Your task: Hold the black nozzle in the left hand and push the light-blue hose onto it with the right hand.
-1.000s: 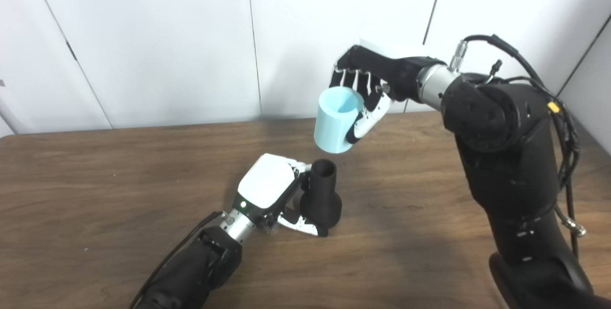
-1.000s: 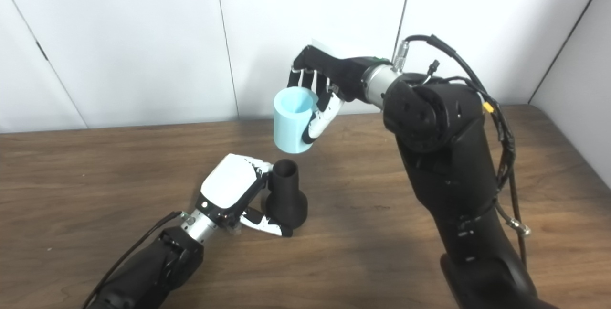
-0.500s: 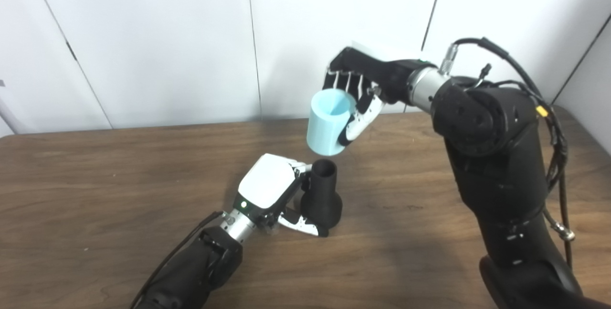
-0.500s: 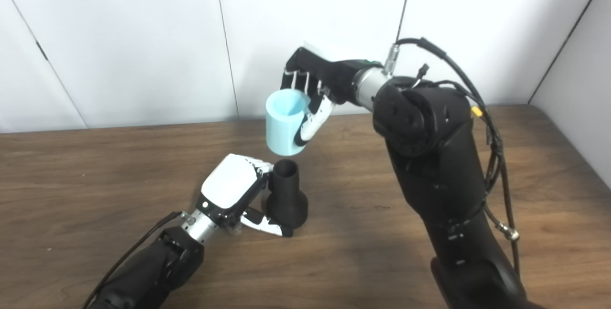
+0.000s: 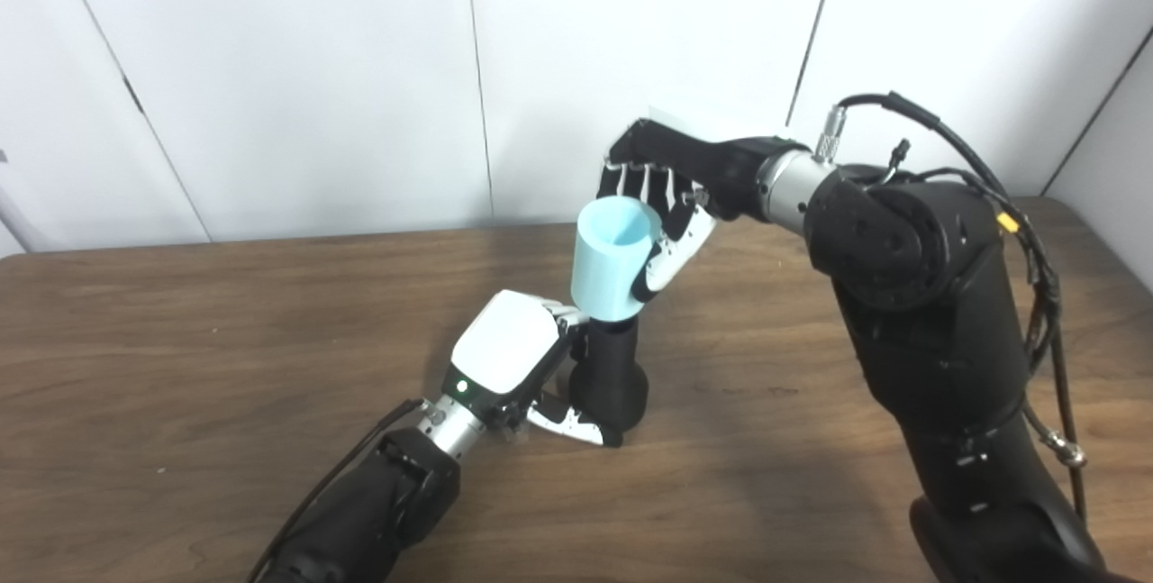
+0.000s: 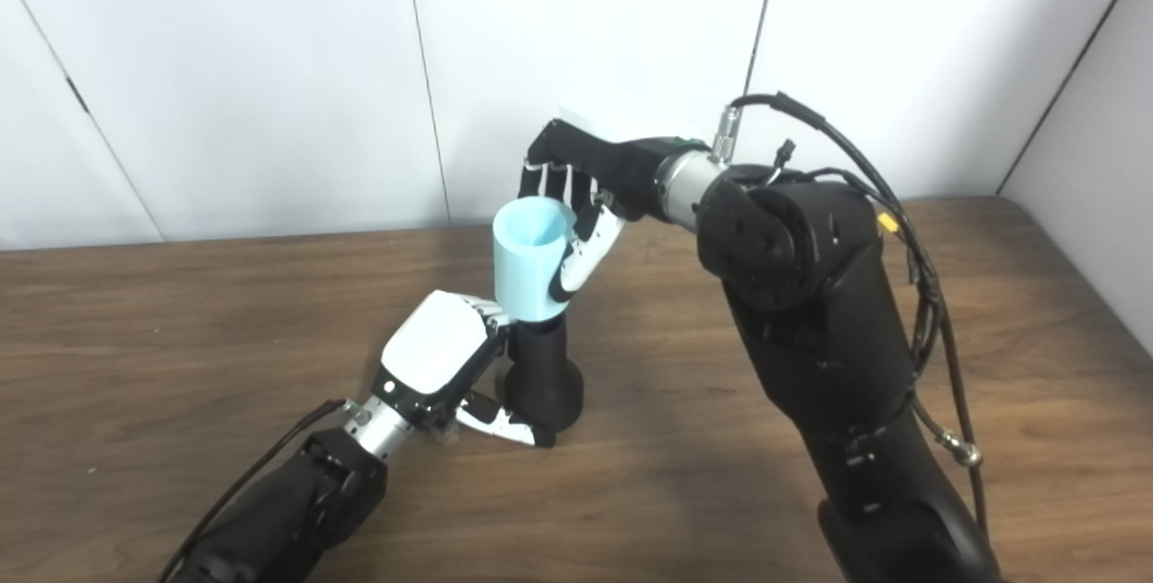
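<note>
On the brown desk point(image 5: 180, 313) your left hand point(image 5: 504, 362) grips the upright black nozzle point(image 5: 612, 376) while your right hand point(image 5: 671, 204), fingers wrapped around the light-blue hose point(image 5: 611, 268), caps its tip, so keep both axes aligned and press straight down.

One black nozzle point(image 5: 610, 376), one light-blue hose point(image 5: 612, 263), two hands, one table point(image 5: 180, 322).

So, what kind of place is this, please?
Probably a robot test room or lab, not a home. A bare wooden table stands against plain white wall panels, and on it only the task parts: a black nozzle and a light-blue hose.
</note>
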`<control>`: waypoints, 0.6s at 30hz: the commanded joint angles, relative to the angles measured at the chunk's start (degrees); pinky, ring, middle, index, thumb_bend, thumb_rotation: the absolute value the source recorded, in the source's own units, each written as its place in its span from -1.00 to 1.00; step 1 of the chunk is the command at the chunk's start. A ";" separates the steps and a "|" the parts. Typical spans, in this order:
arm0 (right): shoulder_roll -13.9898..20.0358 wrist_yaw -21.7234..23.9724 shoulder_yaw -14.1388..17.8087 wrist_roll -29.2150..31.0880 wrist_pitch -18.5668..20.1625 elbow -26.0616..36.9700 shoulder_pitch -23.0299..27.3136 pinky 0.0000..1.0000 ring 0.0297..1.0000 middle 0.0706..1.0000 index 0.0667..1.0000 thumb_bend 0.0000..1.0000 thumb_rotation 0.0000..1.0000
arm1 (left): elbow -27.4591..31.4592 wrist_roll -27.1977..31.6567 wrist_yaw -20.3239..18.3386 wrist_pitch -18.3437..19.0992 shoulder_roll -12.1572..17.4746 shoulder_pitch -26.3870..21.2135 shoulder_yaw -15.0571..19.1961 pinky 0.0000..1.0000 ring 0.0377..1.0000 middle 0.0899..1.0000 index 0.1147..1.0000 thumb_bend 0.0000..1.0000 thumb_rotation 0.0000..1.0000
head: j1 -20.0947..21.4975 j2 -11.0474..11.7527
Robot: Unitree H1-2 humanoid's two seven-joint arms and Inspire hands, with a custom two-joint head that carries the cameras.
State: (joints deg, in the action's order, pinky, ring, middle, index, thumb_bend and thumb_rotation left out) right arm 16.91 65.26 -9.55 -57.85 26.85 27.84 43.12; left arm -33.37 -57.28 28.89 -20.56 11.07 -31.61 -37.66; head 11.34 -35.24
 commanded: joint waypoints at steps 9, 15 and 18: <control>2.93 4.14 0.18 -1.62 -0.01 2.85 3.26 -0.33 -0.16 -0.14 -0.08 0.04 -1.00 | -6.11 -0.25 -3.91 1.30 -2.49 17.13 -5.82 -0.31 -0.28 -0.26 -0.07 0.03 -1.00 | -0.17 -0.54; 3.28 4.97 0.51 -2.75 0.01 2.92 2.63 -0.18 -0.08 -0.07 -0.18 0.04 -1.00 | -4.99 -0.03 -4.54 0.98 -1.92 17.48 -5.70 -0.31 -0.28 -0.26 -0.06 0.03 -1.00 | 0.02 -0.92; 3.29 5.28 0.94 -2.47 0.02 2.83 2.53 -0.18 -0.08 -0.07 -0.18 0.04 -1.00 | -5.11 -0.09 -4.72 0.89 -1.87 17.49 -5.58 -0.31 -0.29 -0.26 -0.06 0.03 -1.00 | 0.14 -1.02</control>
State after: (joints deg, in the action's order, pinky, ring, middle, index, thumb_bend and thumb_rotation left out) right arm 17.67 65.29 -10.54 -58.99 26.85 27.84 40.98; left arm -31.15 -57.23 27.09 -20.37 10.73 -30.48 -37.65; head 11.51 -36.21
